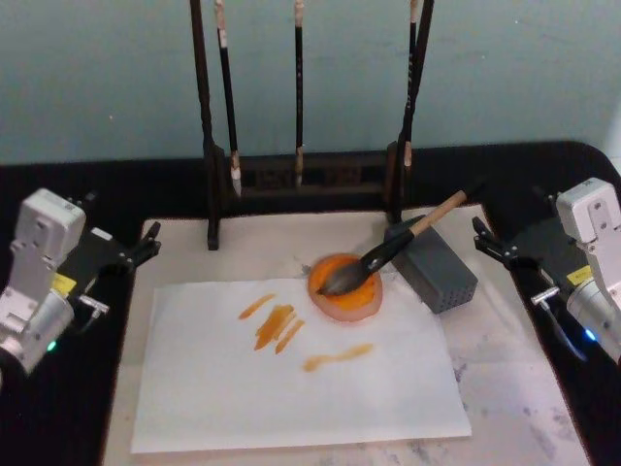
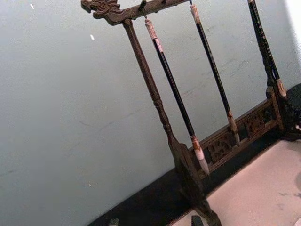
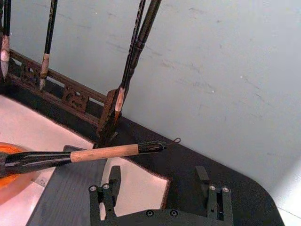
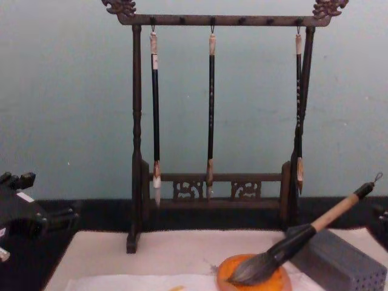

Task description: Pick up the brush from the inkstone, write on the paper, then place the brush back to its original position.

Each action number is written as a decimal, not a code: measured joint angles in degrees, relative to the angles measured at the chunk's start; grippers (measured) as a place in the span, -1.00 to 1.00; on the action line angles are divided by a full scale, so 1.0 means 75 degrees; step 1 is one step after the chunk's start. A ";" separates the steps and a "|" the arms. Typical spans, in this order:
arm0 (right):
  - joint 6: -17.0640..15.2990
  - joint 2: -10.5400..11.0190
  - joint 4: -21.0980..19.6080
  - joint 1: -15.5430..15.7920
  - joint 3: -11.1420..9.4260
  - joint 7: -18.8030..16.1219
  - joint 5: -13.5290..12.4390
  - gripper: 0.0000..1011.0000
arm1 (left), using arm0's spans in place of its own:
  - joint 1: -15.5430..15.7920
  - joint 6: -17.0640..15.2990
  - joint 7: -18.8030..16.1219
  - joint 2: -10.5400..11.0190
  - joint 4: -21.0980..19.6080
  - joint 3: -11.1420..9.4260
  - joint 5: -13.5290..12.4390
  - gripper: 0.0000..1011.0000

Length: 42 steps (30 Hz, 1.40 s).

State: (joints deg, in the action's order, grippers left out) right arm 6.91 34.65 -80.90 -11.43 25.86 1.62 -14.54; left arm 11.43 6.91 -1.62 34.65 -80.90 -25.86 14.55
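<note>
The brush (image 1: 388,254) lies tilted, its dark bristles resting in the round orange inkstone (image 1: 361,303) and its tan shaft leaning on the grey perforated box (image 1: 439,274). The chest view shows the brush (image 4: 315,229) slanting up from the inkstone (image 4: 274,284). The paper (image 1: 291,388) lies flat in front of the inkstone, with several orange strokes on it. My left gripper (image 1: 147,243) hovers open at the mat's left edge. At the mat's right edge my right gripper (image 1: 485,241) is open and empty. In the right wrist view this gripper (image 3: 157,181) sits just below the brush shaft (image 3: 103,151).
A dark wooden rack (image 1: 301,177) with three thin hanging brushes stands at the back of the beige felt mat (image 1: 524,369). The black tabletop surrounds the mat. The rack's post and hanging brushes (image 2: 176,94) show against the pale wall.
</note>
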 joint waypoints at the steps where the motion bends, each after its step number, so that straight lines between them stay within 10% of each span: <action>1: -0.0001 0.0000 0.0000 0.0000 0.0000 0.0000 0.0000 0.98 | 0.0000 0.0000 0.0000 0.0000 0.0000 0.0000 0.0000 0.98; 30: -0.0002 -0.0005 -0.0012 0.0019 -0.0036 -0.0043 -0.0045 0.98 | 0.0000 0.0000 0.0000 0.0000 0.0000 0.0000 0.0000 0.98; 42: -0.0212 -0.0368 -0.0226 0.0506 -0.1011 -0.1362 -0.2190 0.98 | 0.0000 0.0000 0.0000 0.0000 0.0000 0.0000 0.0000 0.98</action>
State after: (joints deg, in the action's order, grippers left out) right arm 5.32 31.88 -82.60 -7.63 18.28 -8.60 -30.97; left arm 11.43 6.91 -1.62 34.65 -80.90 -25.86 14.55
